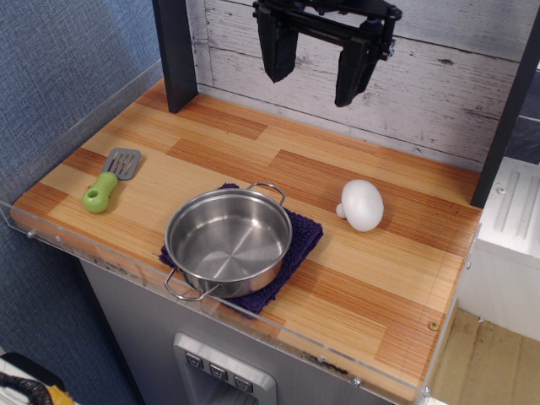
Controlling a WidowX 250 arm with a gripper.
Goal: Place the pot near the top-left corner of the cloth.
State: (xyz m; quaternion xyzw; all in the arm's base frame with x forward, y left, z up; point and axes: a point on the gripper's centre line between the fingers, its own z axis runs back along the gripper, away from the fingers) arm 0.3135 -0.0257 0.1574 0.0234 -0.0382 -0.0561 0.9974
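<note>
The shiny steel pot (229, 241) sits upright on the dark purple cloth (302, 239) near the front edge of the wooden counter, covering most of it. Its two wire loop handles point to the back right and front left. The cloth shows only as a fringe on the right, front and left of the pot. My gripper (314, 89) hangs high at the back, above the counter and well apart from the pot. Its two black fingers are spread wide with nothing between them.
A green-handled spatula (110, 180) lies at the left. A white toy mushroom (361, 205) lies right of the pot. A clear plastic rim (126, 272) runs along the front and left edges. A dark post (176, 52) stands at the back left.
</note>
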